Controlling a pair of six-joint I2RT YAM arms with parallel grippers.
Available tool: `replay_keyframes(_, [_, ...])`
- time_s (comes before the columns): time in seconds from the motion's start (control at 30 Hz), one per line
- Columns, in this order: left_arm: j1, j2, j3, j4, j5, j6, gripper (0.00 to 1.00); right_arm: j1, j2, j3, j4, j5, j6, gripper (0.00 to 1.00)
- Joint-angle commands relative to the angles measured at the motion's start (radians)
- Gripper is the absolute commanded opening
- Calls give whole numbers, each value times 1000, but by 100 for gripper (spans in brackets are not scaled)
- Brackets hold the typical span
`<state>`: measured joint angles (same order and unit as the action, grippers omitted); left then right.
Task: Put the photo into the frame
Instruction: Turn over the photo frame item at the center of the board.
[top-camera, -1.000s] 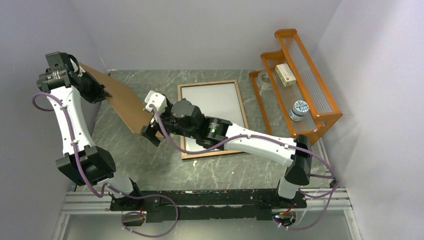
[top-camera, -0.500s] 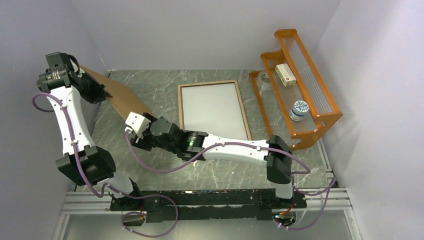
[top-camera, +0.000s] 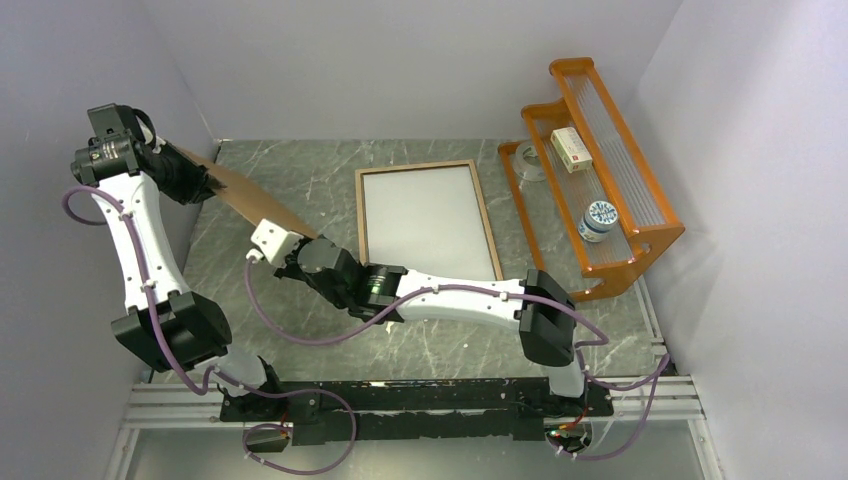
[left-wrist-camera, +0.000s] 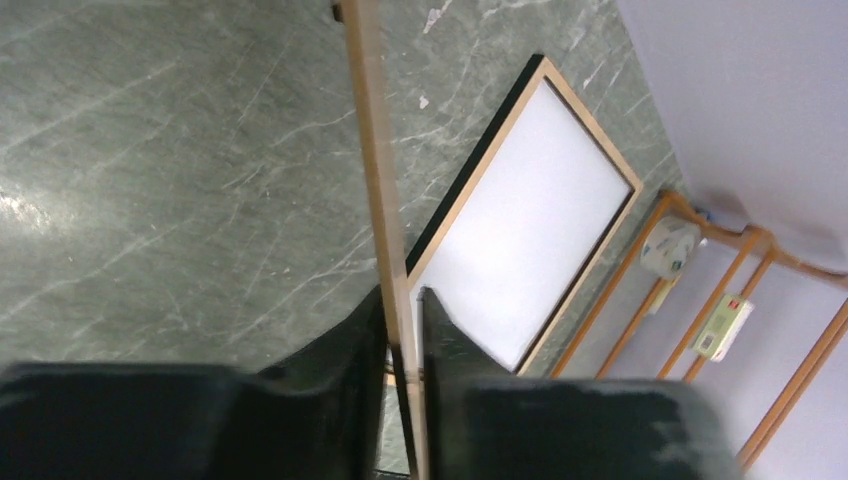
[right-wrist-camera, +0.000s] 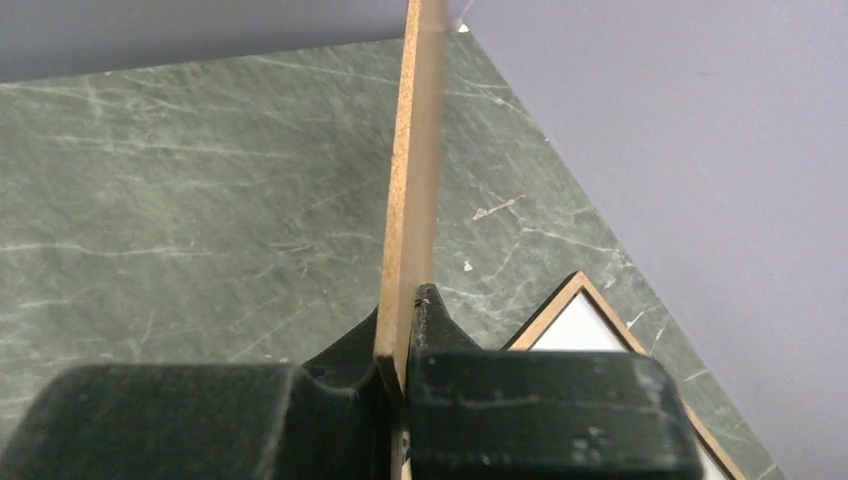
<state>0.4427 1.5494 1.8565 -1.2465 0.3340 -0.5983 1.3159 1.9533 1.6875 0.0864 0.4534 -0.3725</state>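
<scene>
On table (top-camera: 300, 330), frame (top-camera: 489, 222) lies flat, back up, mid-table nr far edge, photo (top-camera: 425, 220) inside it, white side up. Brown board (top-camera: 250, 195) tilted above far-left corner; R claw (right-wrist-camera: 400, 345) pinches an edge of it, L claw is opening around it.

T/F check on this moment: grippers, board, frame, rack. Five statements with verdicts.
1. The left gripper and the right gripper are both shut on the backing board. False: only the right one is; the left is opening.
2. The backing board sits inside the frame. False: it is held left of the frame, apart from it.
3. The frame lies flat on the table. True.
4. The frame's black front faces up. False: its light-brown wood back faces up.
5. The orange rack is empty. False: it holds a box and a jar.
</scene>
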Motion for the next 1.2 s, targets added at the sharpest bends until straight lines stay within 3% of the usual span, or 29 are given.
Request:
replay_keyframes(0.0, [-10,-41,18,51,116,-4,34,3,-55,-14,184,-12,-21,0])
replay_keyframes(0.13, [-10,-53,10,87,119,-7,68,-9,-102,-52,239,-39,2,0])
replay_keyframes(0.3, [-10,-58,24,109,107,-14,92,-60,-149,-51,211,-122,142,0])
replay_keyframes(0.87, [-9,-103,77,222,198,-5,94,-238,-225,-123,170,-288,481,0])
replay_keyframes(1.17, [-9,-151,-167,325,269,-20,94,-418,-309,-139,141,-361,907,0])
